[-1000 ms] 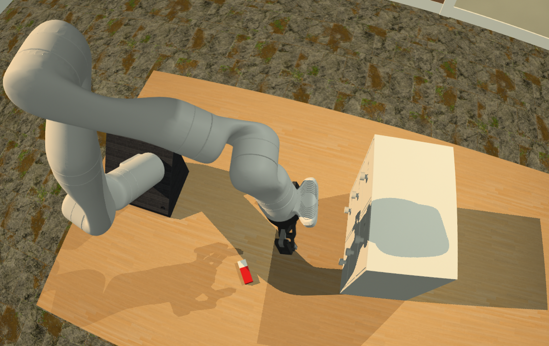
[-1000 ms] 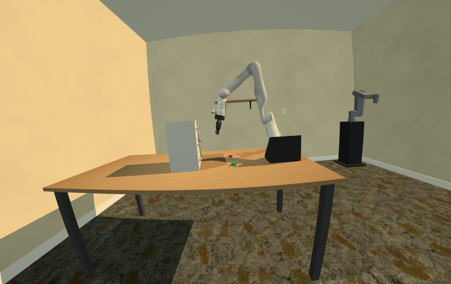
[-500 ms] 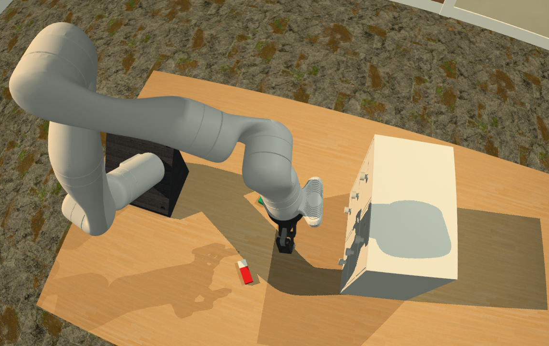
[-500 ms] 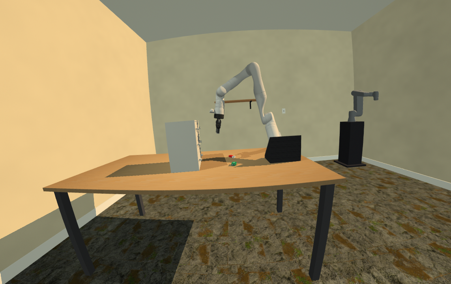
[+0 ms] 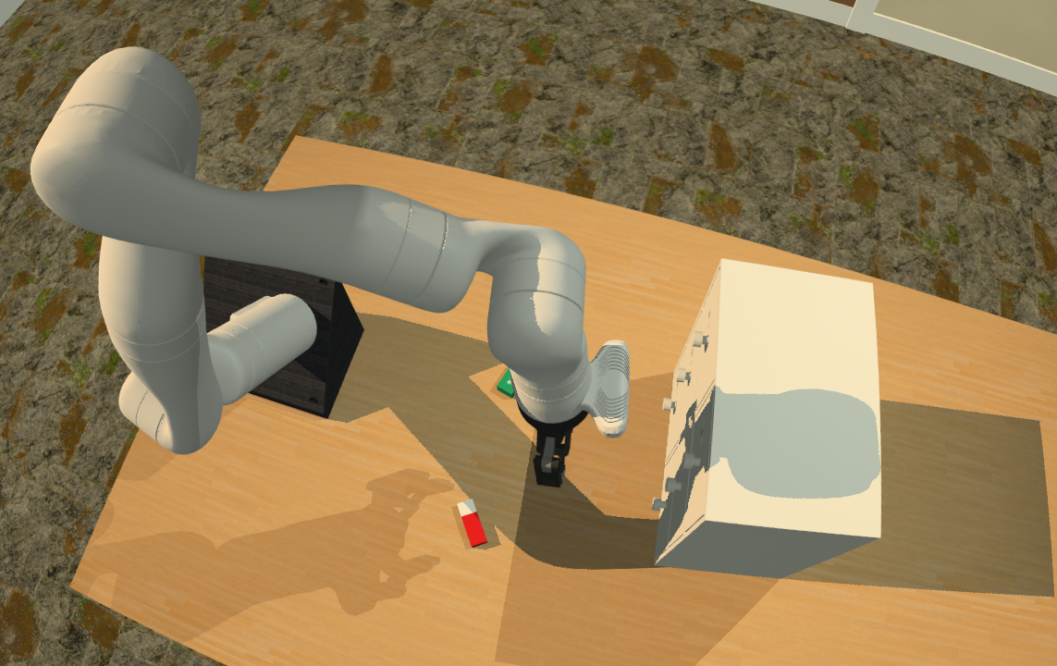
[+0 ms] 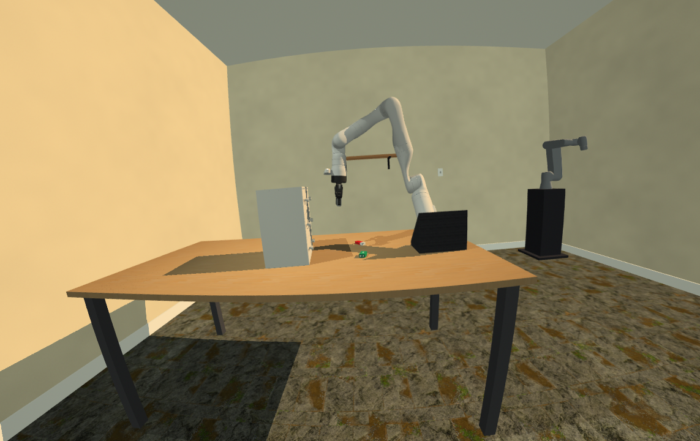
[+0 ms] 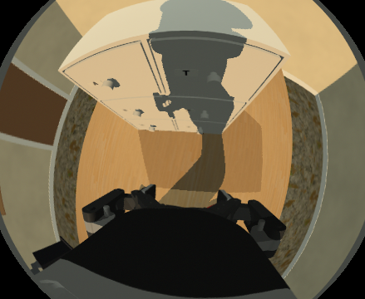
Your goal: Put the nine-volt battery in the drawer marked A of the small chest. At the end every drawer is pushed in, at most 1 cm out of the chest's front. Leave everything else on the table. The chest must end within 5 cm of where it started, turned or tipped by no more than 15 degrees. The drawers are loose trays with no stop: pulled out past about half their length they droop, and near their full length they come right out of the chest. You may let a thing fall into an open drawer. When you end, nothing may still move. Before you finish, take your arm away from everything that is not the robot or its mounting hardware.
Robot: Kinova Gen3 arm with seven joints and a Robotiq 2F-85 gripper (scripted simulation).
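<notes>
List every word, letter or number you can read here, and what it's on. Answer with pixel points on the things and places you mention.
"T": upper-right drawer front (image 7: 253,62), wrist view.
"A", probably: upper-left drawer front (image 7: 120,62), same view.
Lower drawer fronts (image 7: 147,105): marks too small to read.
Green object (image 5: 504,383) (image 6: 362,254): pale mark, unreadable.

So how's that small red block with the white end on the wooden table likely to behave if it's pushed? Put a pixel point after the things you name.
The small red block with the white end (image 5: 473,524) (image 6: 359,242) looks boxy and lies flat, so it'd probably slide rather than roll. Being low, it seems unlikely to tip.

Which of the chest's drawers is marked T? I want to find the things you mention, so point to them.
The wrist view's top-right drawer (image 5: 704,463) (image 7: 199,60): only its face shows a readable T (image 7: 185,72), left of the knob (image 5: 691,462) (image 7: 214,77).
</notes>
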